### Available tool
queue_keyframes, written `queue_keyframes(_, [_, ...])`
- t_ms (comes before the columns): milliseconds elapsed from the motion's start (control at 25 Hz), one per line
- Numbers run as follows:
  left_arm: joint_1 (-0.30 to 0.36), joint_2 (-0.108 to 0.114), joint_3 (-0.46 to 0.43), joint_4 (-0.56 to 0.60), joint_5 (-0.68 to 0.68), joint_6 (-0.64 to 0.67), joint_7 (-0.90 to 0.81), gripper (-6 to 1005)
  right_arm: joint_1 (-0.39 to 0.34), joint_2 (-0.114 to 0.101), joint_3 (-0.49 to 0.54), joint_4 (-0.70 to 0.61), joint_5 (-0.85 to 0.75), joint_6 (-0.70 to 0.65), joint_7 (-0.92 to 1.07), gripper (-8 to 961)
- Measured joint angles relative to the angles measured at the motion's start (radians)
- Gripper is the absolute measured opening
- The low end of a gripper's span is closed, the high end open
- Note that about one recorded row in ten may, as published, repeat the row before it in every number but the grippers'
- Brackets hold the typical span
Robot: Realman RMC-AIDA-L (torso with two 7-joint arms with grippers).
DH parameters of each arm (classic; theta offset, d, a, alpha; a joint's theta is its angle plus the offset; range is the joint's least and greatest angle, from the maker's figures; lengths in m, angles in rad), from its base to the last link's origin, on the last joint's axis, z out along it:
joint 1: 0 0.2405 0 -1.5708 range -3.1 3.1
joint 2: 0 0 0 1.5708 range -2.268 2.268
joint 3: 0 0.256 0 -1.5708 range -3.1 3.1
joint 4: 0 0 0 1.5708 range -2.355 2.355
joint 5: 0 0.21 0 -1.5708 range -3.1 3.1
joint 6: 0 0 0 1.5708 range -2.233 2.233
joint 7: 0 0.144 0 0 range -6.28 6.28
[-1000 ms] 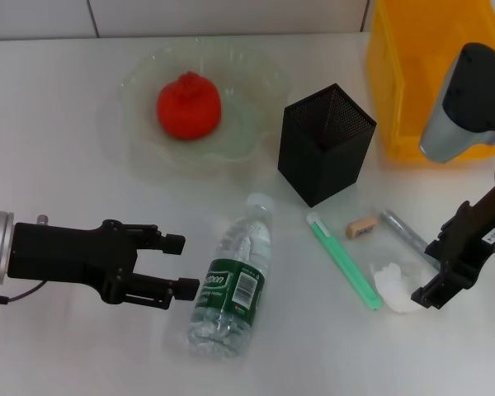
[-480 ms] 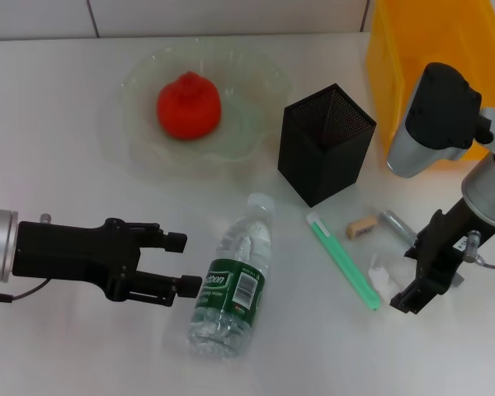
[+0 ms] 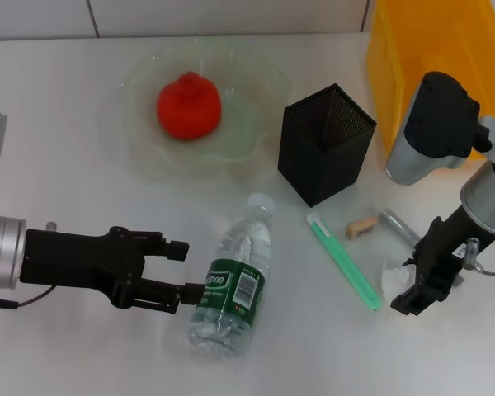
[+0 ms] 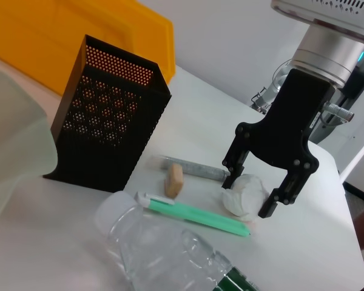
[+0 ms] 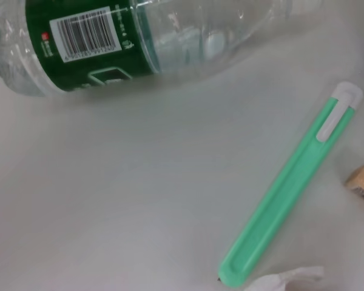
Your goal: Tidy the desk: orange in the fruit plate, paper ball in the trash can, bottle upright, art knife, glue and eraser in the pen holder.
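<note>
desk point(image 3: 66, 107): smooth white, faint sheen | fruit plate point(image 3: 256, 82): translucent glossy glass | pen holder point(image 3: 323, 144): matt black perforated metal mesh | trash can point(image 3: 421, 74): glossy yellow plastic | bottle point(image 3: 231, 285): clear ribbed plastic, glossy label | paper ball point(image 4: 246, 195): crumpled white paper | art knife point(image 5: 291, 188): smooth green plastic | eraser point(image 3: 362, 227): matt tan block

**White desk and its load**

On the white desk point(image 3: 66, 148) are set a pale-green wavy glass fruit plate point(image 3: 256, 124), a black mesh pen holder point(image 3: 323, 144), a yellow plastic trash can point(image 3: 412, 74), a toppled clear bottle point(image 3: 231, 289), a green art knife point(image 3: 344, 261), a tan eraser point(image 3: 362, 227), a grey glue tube point(image 3: 398, 228) and a crumpled white paper ball point(image 3: 395, 277).
</note>
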Motion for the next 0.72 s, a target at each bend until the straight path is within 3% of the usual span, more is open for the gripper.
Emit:
queue_keyframes(240, [-0.003,0.000,-0.001,-0.006,0.000,0.003,0.001,833,-0.036,-0.004,0.016,-0.071,0.041,-0.027,-0.012,591])
queue_keyframes(400, [-0.004,0.003,-0.004,-0.006,0.000,0.003,0.002,833,-0.084,-0.005,0.088,-0.170,0.049,-0.074,-0.032,560])
queue_keyframes(560, [-0.005,0.005,-0.005,-0.006,0.000,0.004,0.001,832,-0.129,-0.003,0.244,-0.268,0.095,-0.140,-0.086,552])
queue_keyframes(720, [-0.005,0.006,-0.009,-0.006,0.000,0.005,0.001,831,-0.157,-0.007,0.504,-0.360,0.228,-0.190,-0.149,551])
